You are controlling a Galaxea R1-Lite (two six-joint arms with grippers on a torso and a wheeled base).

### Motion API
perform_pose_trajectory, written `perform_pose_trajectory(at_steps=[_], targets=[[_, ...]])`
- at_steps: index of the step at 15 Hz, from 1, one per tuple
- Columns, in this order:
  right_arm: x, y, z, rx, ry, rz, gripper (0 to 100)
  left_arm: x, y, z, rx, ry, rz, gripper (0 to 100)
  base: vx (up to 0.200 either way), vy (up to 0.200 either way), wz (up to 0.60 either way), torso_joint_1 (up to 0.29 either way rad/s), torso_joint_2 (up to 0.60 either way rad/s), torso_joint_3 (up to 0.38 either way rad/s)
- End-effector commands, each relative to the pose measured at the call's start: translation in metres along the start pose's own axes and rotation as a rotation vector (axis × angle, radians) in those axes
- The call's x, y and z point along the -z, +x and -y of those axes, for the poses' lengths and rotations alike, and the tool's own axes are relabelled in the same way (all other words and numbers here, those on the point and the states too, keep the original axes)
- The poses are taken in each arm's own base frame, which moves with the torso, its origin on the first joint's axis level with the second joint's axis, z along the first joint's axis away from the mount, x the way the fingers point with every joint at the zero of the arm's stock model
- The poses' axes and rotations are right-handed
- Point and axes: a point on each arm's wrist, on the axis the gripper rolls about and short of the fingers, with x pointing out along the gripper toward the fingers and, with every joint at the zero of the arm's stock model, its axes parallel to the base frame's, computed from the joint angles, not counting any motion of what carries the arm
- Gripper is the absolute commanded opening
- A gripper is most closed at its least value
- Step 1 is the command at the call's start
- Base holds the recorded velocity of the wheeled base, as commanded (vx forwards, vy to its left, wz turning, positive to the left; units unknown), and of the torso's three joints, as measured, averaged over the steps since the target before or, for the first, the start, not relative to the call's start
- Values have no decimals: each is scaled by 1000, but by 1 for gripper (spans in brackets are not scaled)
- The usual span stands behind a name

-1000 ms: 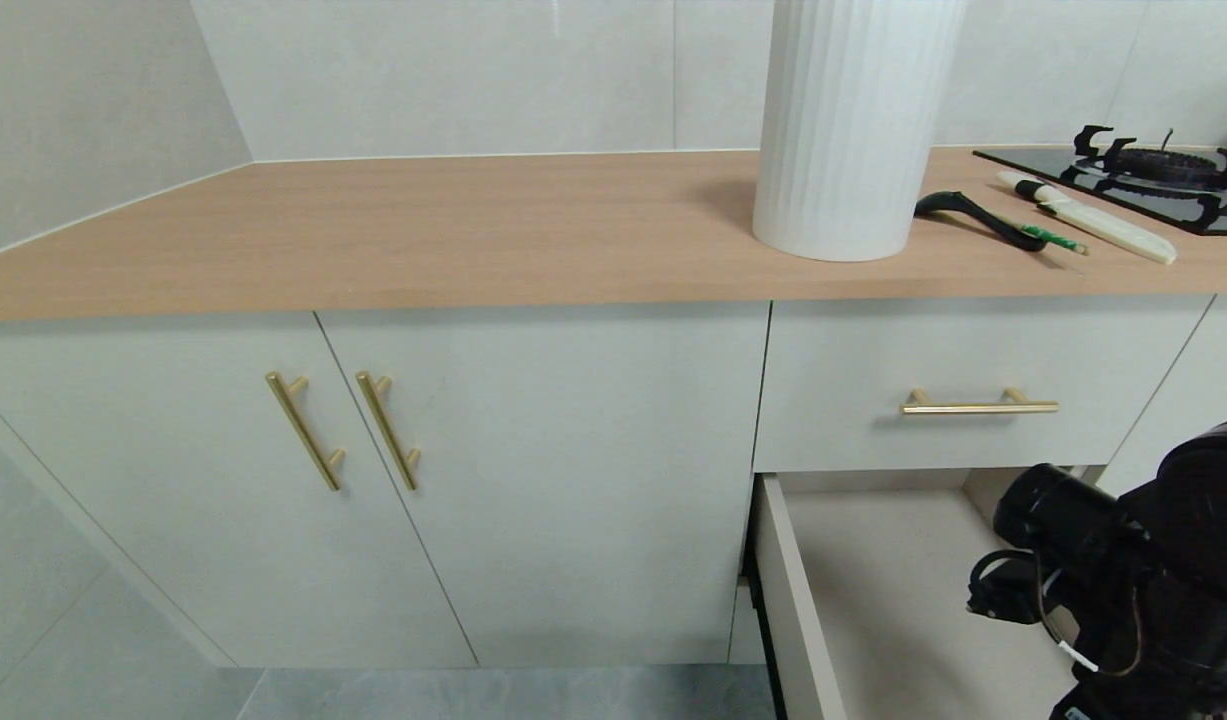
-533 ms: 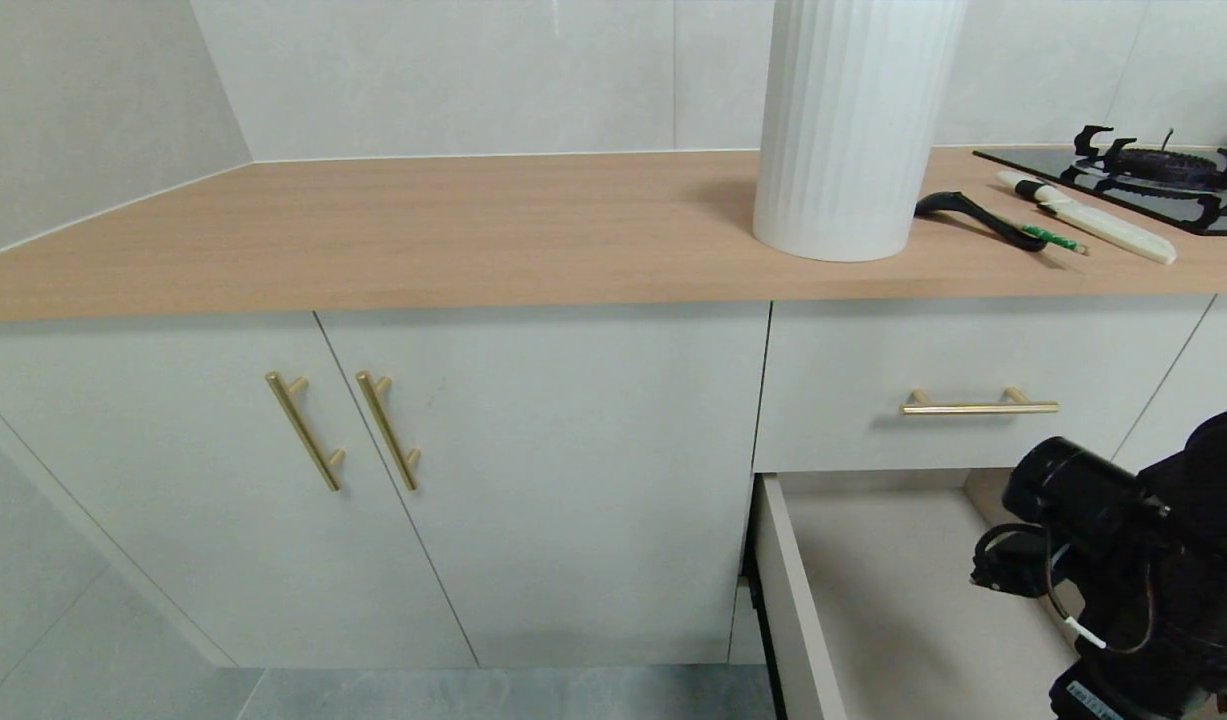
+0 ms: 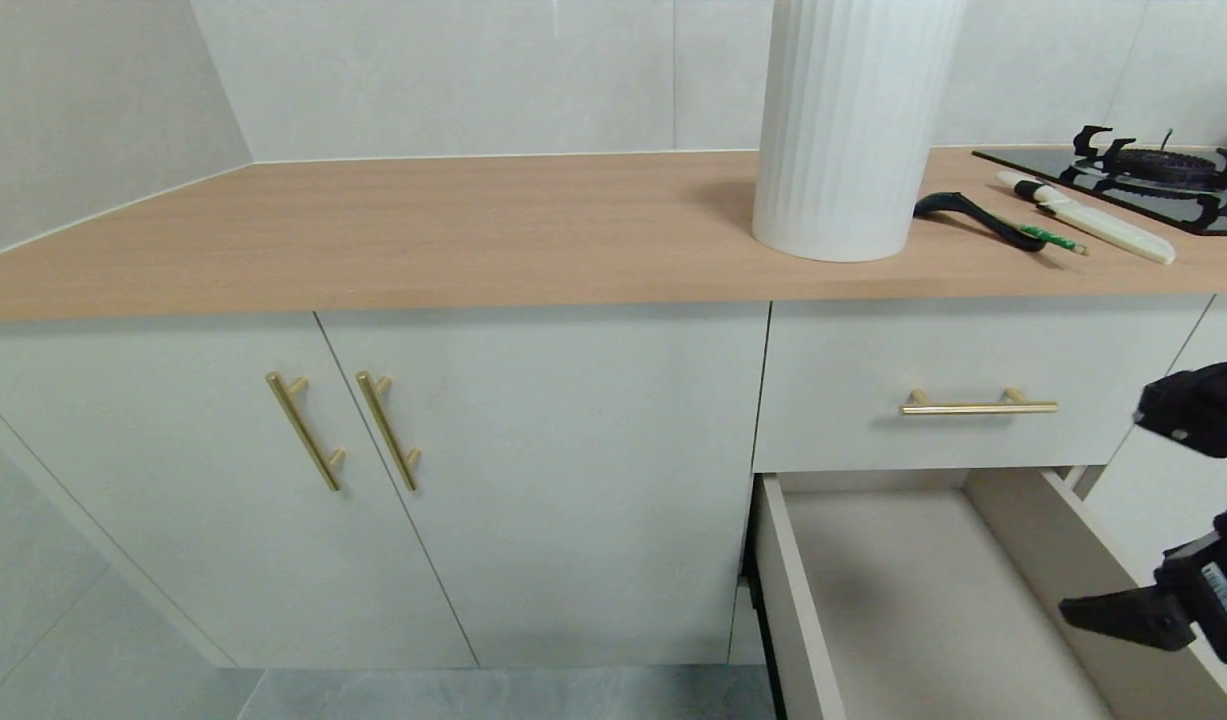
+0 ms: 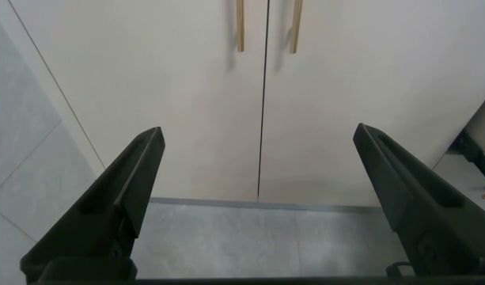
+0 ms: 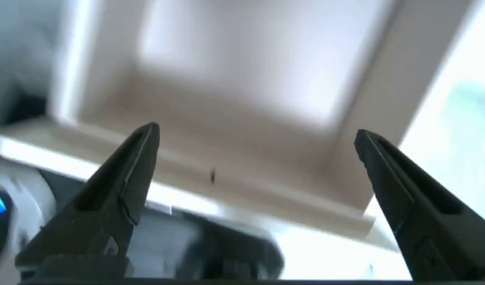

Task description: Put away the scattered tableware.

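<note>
**Three utensils out, both pincers apart**

A black spoon (image 3: 976, 220), a thin green utensil (image 3: 1061, 239) and a cream knife-like piece (image 3: 1088, 216) lie on the wooden countertop (image 3: 423, 230). They sit between the white ribbed vase (image 3: 843, 130) and the stove (image 3: 1153, 175). Below them the lower drawer (image 3: 788, 600) stands pulled out. The right gripper (image 5: 255, 138) hangs over the drawer's right side, fingers spread wide and holding nothing. The left gripper (image 4: 258, 134), equally spread, faces the closed cabinet doors (image 4: 345, 119).
</note>
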Motion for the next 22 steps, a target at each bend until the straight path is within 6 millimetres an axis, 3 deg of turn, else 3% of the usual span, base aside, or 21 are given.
perform_pose_trajectory(at_steps=[1, 13, 22], targets=[[10, -34, 7, 22, 36, 165, 100, 0, 0, 0, -1, -1, -1, 100, 0, 0, 0, 0, 0, 0], [10, -28, 8, 35, 17, 181, 100, 0, 0, 0, -1, -1, -1, 100, 0, 0, 0, 2, -10, -7], [10, -29, 9, 39, 20, 185, 100, 0, 0, 0, -1, -1, -1, 100, 0, 0, 0, 110, -401, -294]])
